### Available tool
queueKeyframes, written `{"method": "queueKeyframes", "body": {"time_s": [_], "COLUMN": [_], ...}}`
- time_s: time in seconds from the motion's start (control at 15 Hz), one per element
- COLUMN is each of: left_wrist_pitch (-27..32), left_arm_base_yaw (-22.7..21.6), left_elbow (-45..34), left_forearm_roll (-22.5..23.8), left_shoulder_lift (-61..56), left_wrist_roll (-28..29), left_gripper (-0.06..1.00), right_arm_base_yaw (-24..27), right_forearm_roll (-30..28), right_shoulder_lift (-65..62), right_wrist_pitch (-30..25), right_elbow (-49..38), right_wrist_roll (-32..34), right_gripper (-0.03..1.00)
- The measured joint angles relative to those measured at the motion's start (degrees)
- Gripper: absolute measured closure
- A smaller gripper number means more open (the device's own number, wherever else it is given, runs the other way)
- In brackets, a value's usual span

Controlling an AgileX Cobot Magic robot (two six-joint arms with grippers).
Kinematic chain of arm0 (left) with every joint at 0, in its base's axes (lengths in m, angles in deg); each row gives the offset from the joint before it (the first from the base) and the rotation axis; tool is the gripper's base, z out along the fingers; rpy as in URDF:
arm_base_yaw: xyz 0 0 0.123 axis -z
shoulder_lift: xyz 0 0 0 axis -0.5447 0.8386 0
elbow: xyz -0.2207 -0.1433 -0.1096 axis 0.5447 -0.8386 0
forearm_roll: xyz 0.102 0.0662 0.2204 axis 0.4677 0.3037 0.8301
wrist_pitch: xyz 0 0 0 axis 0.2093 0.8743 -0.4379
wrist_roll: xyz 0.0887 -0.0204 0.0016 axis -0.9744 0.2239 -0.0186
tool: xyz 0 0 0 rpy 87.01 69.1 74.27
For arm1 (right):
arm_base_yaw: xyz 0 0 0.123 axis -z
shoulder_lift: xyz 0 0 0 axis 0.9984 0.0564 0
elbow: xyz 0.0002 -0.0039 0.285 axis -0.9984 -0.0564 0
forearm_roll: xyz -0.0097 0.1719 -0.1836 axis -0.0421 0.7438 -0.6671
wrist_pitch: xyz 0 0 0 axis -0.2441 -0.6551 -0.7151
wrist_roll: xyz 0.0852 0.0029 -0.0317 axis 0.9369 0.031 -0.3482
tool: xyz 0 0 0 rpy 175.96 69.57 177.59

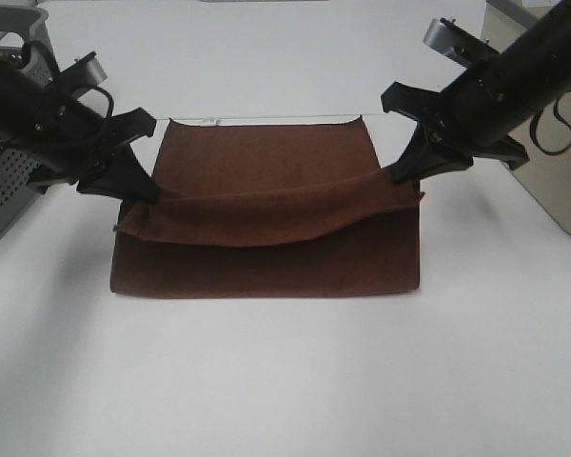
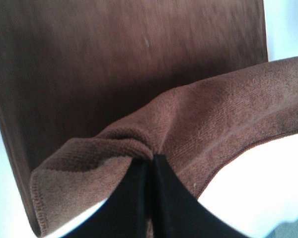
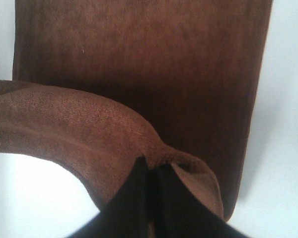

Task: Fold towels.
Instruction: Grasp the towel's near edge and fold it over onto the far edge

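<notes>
One dark reddish-brown towel point(image 1: 266, 257) lies on the white table, its near half folded up and carried over the rest. My left gripper point(image 1: 152, 195) is shut on the lifted hem's left corner, and the left wrist view shows the towel point(image 2: 198, 129) pinched at the left gripper point(image 2: 151, 161). On the right, my right gripper point(image 1: 400, 174) is shut on the other corner; its wrist view shows the towel point(image 3: 89, 134) bunched at the right gripper point(image 3: 150, 166). The raised hem sags between them, above the flat layer. The far edge lies flat.
A grey perforated box point(image 1: 5, 190) stands at the table's left edge behind the left arm. A pale beige case point(image 1: 561, 181) sits at the right. White table point(image 1: 285, 381) surface stretches in front of the towel.
</notes>
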Motion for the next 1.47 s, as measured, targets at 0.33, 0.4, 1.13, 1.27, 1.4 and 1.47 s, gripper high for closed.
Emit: {"method": "queueKeyframes", "body": {"time_s": [0.33,0.4,1.13,1.27,1.4,1.47], "left_wrist_pitch": [0.29,0.29,-15.41,-21.03,-25.61,-26.70], "left_arm_base_yaw": [0.00,0.00,0.00,0.00,0.00,0.00], "left_elbow": [17.07,21.43,47.61,47.67,47.73,47.78], "left_forearm_roll": [3.32,3.38,3.50,3.44,3.15,2.92], "left_shoulder_lift": [9.85,12.20,30.02,31.17,32.72,33.63], "left_wrist_roll": [4.87,5.50,6.82,6.65,6.07,5.96], "left_gripper": [0.94,0.94,0.94,0.94,0.94,0.94], "right_arm_base_yaw": [0.00,0.00,2.75,2.75,2.75,2.69], "right_forearm_roll": [-3.90,-4.76,-7.33,-5.96,-4.58,-3.67], "right_shoulder_lift": [11.52,14.04,38.50,40.22,41.71,42.23], "right_wrist_pitch": [-5.44,-6.13,-5.33,-1.60,1.43,2.52], "right_elbow": [18.33,22.23,58.90,59.53,59.59,59.59], "right_wrist_roll": [3.38,4.18,5.90,5.50,3.90,3.04], "right_gripper": [0.97,0.97,0.97,0.97,0.97,0.97]}}
